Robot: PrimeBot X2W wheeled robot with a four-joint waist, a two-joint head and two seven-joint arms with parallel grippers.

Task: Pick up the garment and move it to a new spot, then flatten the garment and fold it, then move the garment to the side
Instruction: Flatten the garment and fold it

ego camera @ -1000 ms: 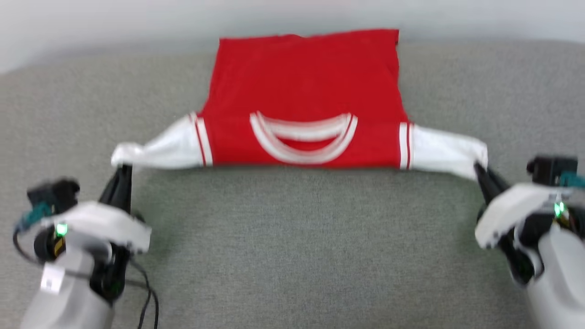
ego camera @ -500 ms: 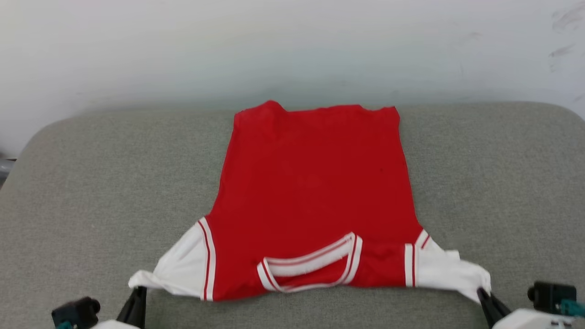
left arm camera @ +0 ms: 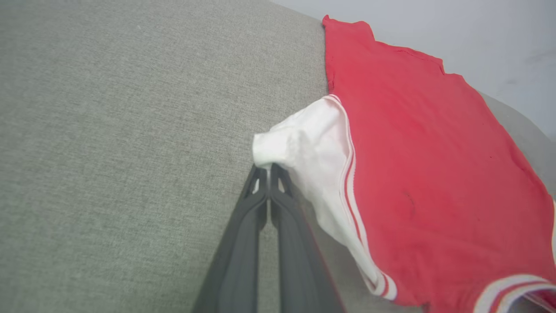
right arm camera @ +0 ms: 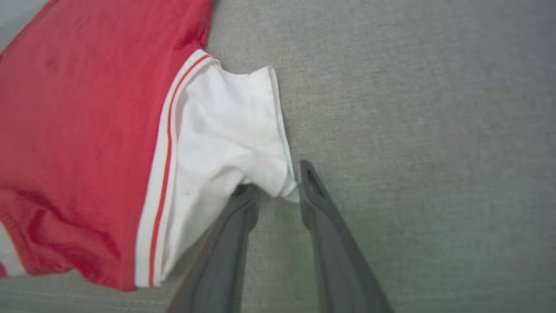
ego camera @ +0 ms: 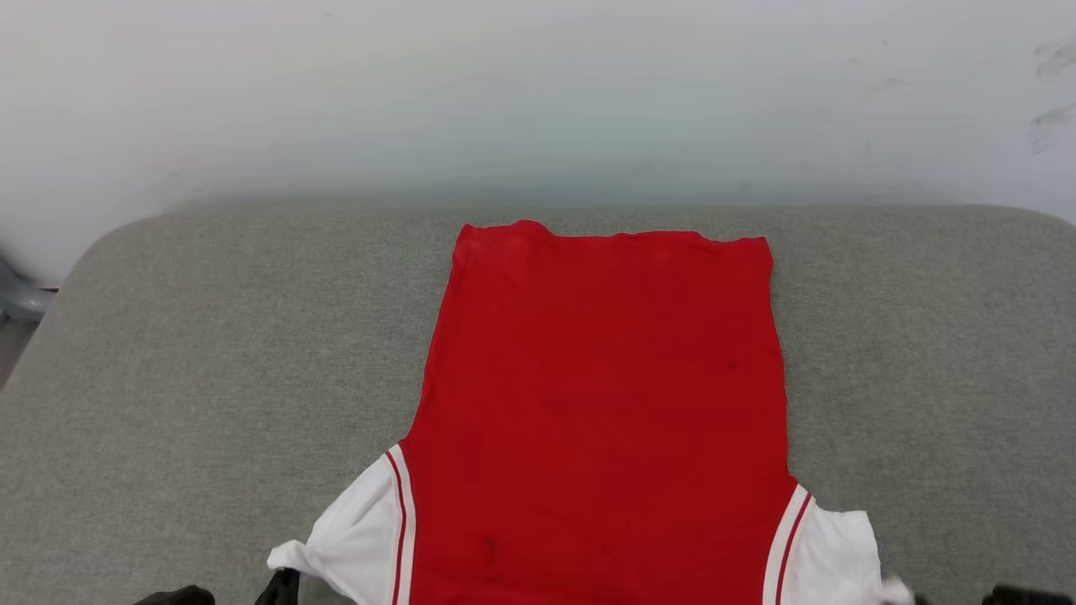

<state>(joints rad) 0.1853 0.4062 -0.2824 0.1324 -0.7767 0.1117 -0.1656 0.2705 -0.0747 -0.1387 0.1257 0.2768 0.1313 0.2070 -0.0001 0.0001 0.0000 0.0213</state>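
The jersey (ego camera: 605, 403) lies spread on a grey cushion (ego camera: 210, 353), plain red side up, its hem toward the pale wall (ego camera: 504, 101) and its near part cut off by the bottom edge. The hem runs almost straight, with a small bump at its left corner. Each white sleeve joins the red body along a white-and-red stripe. The left sleeve (ego camera: 361, 529) tapers to a bunched tip, and the left gripper (ego camera: 284, 584) shows as a dark finger end touching that tip from below. The right sleeve (ego camera: 836, 555) lies flatter, with a squarer outer corner. A blurred grey thing (ego camera: 17, 298) sits beyond the cushion's left end.
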